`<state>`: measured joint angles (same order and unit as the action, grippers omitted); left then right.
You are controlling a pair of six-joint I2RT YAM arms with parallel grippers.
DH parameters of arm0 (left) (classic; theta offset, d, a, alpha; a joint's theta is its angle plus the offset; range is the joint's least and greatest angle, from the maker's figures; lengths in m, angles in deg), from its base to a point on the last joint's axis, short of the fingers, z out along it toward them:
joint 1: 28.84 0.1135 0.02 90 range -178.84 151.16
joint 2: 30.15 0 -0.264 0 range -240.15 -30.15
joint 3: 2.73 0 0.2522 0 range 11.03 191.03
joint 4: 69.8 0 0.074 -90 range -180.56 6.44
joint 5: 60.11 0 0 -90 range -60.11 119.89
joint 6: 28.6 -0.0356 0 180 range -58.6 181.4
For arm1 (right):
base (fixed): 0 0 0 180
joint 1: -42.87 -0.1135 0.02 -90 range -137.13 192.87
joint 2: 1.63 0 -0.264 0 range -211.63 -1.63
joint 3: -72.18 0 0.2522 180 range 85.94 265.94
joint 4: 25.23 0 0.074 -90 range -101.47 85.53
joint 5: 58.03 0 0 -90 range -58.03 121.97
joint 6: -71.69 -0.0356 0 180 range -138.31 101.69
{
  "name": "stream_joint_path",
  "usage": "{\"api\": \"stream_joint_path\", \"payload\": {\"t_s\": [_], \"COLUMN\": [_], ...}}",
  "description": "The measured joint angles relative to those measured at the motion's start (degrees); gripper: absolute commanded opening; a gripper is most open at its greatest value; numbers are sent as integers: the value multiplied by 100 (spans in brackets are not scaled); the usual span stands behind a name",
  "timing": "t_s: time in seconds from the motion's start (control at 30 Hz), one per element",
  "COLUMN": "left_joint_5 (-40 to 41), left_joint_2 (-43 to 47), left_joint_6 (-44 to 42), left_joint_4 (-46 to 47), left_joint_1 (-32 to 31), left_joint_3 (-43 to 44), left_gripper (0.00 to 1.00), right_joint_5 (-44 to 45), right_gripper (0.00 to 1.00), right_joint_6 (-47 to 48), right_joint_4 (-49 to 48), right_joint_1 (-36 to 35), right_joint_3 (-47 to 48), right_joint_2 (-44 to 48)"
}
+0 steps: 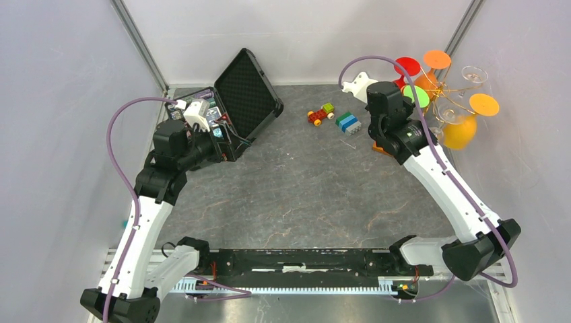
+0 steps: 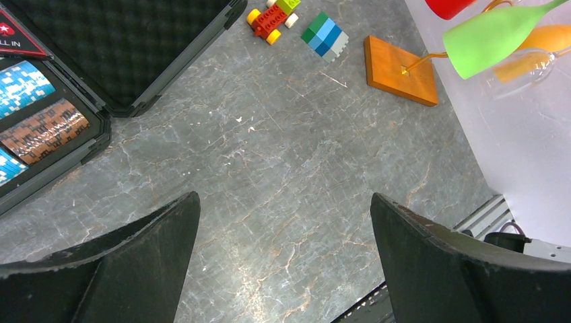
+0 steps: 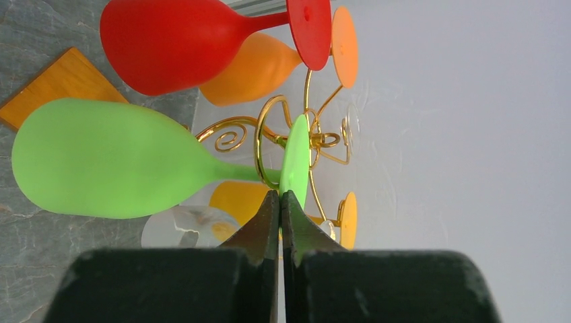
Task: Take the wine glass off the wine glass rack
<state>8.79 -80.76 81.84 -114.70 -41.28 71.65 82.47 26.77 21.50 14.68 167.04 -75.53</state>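
Observation:
The wine glass rack (image 3: 269,131), gold wire on a wooden base (image 2: 400,70), stands at the table's far right corner by the wall. A green wine glass (image 3: 108,158) hangs from it upside down, its round foot (image 3: 295,158) resting in a wire arm. My right gripper (image 3: 279,195) is shut on the rim of that green foot, pinching it between its tips. Red (image 3: 175,44), orange (image 3: 252,70), yellow (image 1: 460,131) and clear (image 1: 475,73) glasses hang around it. My left gripper (image 2: 285,202) stands wide open over bare table, far from the rack.
An open black case (image 1: 246,87) holding cards lies at the back left, beside my left arm. A small toy car (image 1: 320,113) and a blue-green block (image 1: 348,122) sit on the table between the case and the rack. White walls close in on the rack's right side.

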Motion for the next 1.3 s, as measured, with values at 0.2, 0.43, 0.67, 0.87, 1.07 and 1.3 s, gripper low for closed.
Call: {"api": "stream_joint_path", "payload": {"t_s": [0.2,0.43,0.67,0.87,1.07,1.3], "left_joint_5": [0,0,0,-2,-2,-2], "left_joint_2": [0,-4,-39,-42,-37,-31], "left_joint_6": [0,0,0,0,0,0], "left_joint_4": [0,0,0,0,9,20], "left_joint_1": [0,0,0,0,0,0], "left_joint_3": [0,0,0,0,-26,-52], "left_gripper": [100,100,100,100,100,100], "right_joint_5": [76,39,-76,-42,-15,-146], "right_gripper": [0,0,0,0,0,0], "right_joint_6": [251,472,610,999,1226,1207], "right_joint_4": [-212,-374,-573,-1292,-1768,-1858], "right_joint_1": [-33,-179,-247,-245,35,533], "right_joint_3": [-33,-35,-170,-363,-378,-378], "right_joint_2": [31,87,81,-11,-243,-251]}}
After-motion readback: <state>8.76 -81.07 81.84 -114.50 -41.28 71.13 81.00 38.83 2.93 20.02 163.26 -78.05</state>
